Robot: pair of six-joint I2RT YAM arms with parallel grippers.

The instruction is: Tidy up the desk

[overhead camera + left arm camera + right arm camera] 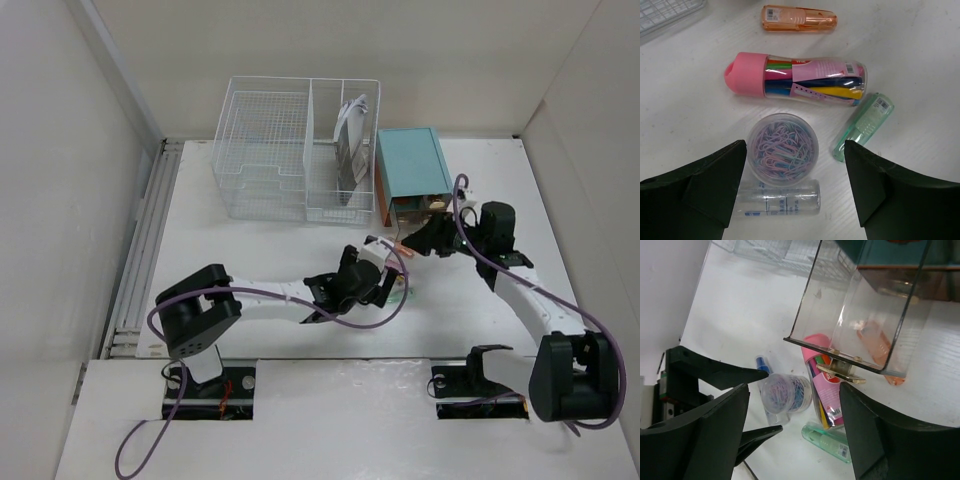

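The white desk [250, 250] holds a cluster of small items at its middle. My left gripper [383, 287] is open and empty. In the left wrist view [794, 162] it hangs over a clear tub of coloured paper clips [783, 147] and a clear tube [777, 200]. Beyond them lie a pink-capped tube of markers [795, 80], a green case [863, 126] and an orange case [799, 17]. My right gripper [422, 240] is open and empty. Its jaws [794, 405] stand just below the gold handle [842, 371] of a pulled-out clear drawer [860, 305].
The teal-topped drawer box [410, 165] stands at the back right with its drawer open toward the arms. A white wire basket [295, 150] with papers in its right section stands to its left. Pale panels wall the desk.
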